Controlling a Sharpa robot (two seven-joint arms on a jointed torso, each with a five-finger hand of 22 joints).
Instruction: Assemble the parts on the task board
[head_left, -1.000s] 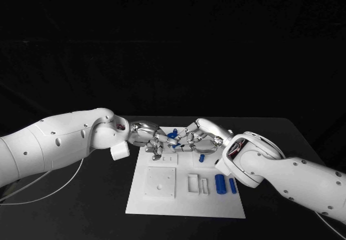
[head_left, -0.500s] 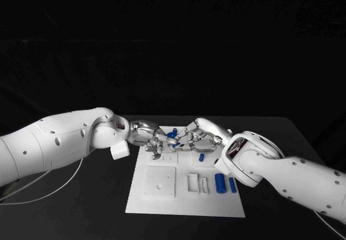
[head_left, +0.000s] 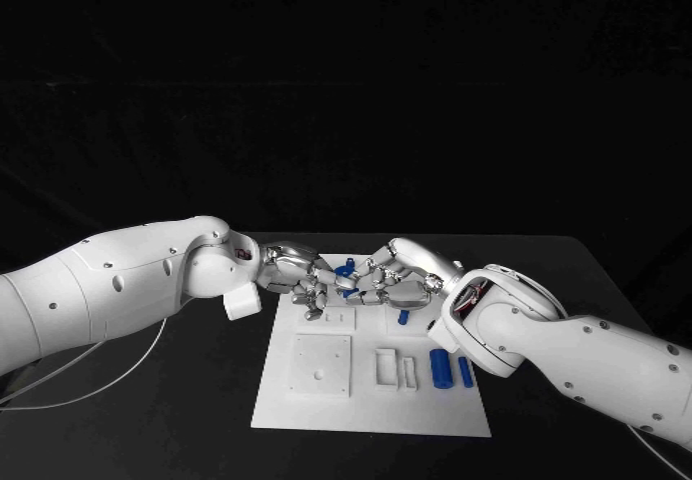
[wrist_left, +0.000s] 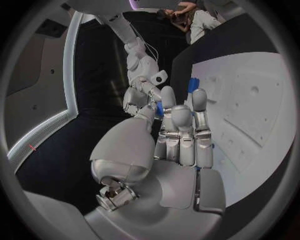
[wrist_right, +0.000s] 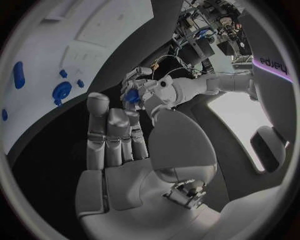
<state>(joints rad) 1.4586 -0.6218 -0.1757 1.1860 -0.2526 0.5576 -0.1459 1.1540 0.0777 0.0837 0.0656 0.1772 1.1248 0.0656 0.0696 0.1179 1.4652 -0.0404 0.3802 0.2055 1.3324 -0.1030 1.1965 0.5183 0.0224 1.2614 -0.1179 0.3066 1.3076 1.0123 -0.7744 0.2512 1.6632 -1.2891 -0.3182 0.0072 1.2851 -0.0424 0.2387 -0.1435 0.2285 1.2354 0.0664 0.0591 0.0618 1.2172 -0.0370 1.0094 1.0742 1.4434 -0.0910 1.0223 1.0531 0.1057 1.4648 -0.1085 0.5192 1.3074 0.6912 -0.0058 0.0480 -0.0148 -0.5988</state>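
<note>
The white task board (head_left: 368, 385) lies in the middle of the black table. Both hands meet above its far end. My left hand (head_left: 297, 276) pinches a small blue part (head_left: 346, 268) at its fingertips; the right wrist view shows that same blue part (wrist_right: 131, 96) in the left hand (wrist_right: 145, 88). My right hand (head_left: 400, 277) is close beside it, its fingers (wrist_right: 112, 132) closed on the same blue part. In the left wrist view blue shows at the left hand's fingertips (wrist_left: 192, 84).
On the board's right side lie two blue cylinders (head_left: 438, 366) (head_left: 464, 371) and a smaller blue part (head_left: 402, 317). A white square block (head_left: 319, 363) and a white slotted piece (head_left: 388, 367) sit on the board's near half. Black table surrounds the board.
The right hand has stayed where it was. The blue part stays in the left hand at the same spot.
</note>
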